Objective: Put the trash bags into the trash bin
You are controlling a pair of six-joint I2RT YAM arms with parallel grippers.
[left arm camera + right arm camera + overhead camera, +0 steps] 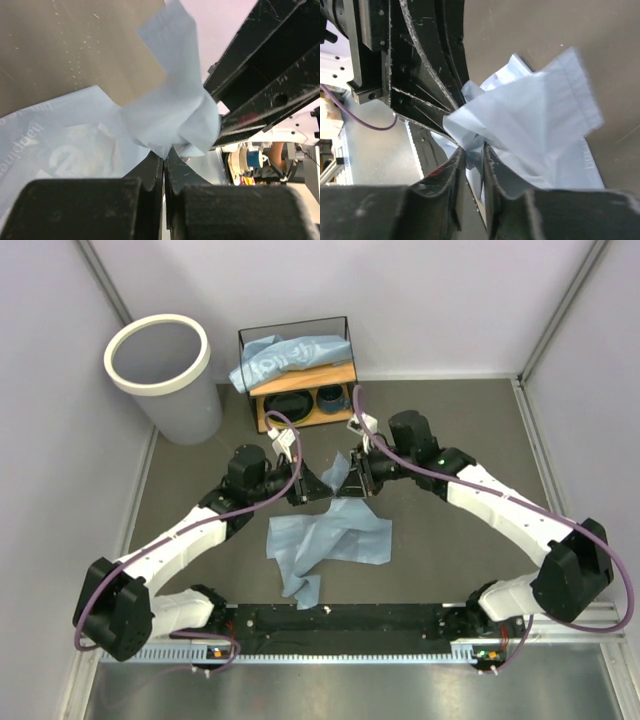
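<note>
Nearest the arm bases, spread crumpled on the grey surface (430,560): one trash bag (335,540), light blue, thin film, with its far end drawn up off the surface to a peak between the two arms. Judged very light, limp and a little slippery. No stiffness to push against, so likely to sag, trail and catch on things when carried. Best taken by a bunched fold or a gathered corner rather than a single flat layer, and pinched hard.

Just beyond, at that peak: left claw (164,159), fully together and clamped on a twisted wad of the film, with white lettering on the slack part below. Facing it tip to tip: right claw (475,150), jaws narrowly apart with film running down between them. Looks clamped on the same gathered end; impossible to tell how firmly.

Farther back, on the top board of the wire-framed shelf (345,375): a second trash bag (285,357), heaped and drooping over the left side. Dark bowls (290,403) and a cup (330,397) on the board below.

Farthest, at the back left, well apart from both claws: trash bin (188,410), upright, white ring on top, no blue film visible inside.
</note>
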